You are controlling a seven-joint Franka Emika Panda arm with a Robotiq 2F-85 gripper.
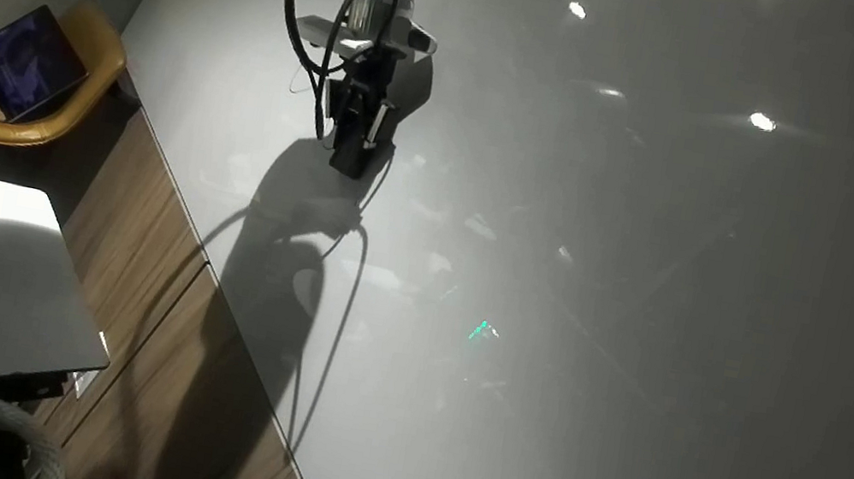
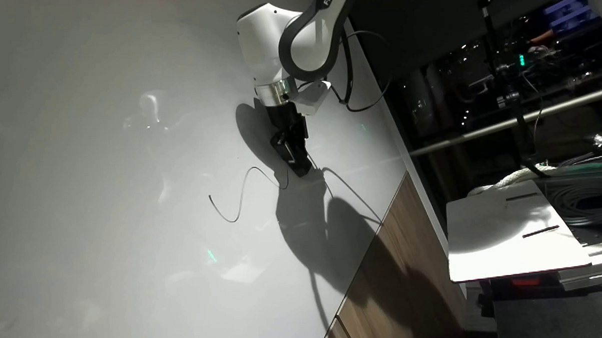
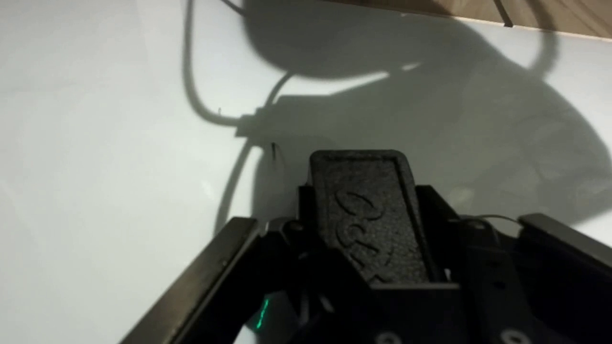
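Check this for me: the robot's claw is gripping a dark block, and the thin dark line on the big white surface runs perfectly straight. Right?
Not quite: the thin dark line on the big white surface is wavy, not straight, as an exterior view shows. The rest holds: the robot's gripper is gripping a dark block, seen closely in the wrist view.

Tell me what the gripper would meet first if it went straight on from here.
The gripper would likely meet the white surface first, through the far end of the block it holds. Depth there is unclear: the block may already touch.
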